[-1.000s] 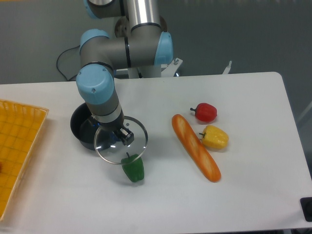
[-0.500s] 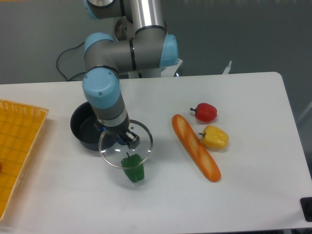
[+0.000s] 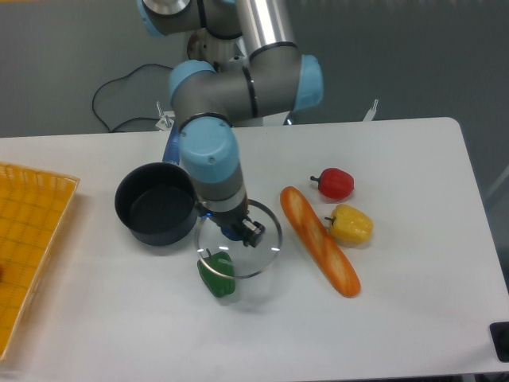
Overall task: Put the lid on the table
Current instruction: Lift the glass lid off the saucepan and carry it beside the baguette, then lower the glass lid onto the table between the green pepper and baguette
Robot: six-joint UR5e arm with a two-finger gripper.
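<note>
The round glass lid (image 3: 258, 255) with its thin metal rim hangs above the white table (image 3: 398, 159), to the right of the dark saucepan (image 3: 157, 213). My gripper (image 3: 242, 231) is shut on the lid's central knob and holds the lid level. The lid's lower left edge overlaps a green pepper (image 3: 216, 274) on the table. The saucepan is uncovered and looks empty.
A long baguette (image 3: 320, 251) lies just right of the lid. A red pepper (image 3: 334, 184) and a yellow pepper (image 3: 351, 224) sit further right. A yellow-orange gridded tray (image 3: 28, 239) is at the left edge.
My gripper has carried the lid to the right, off the saucepan. The saucepan is now fully uncovered, and the lid is closer to the baguette.
</note>
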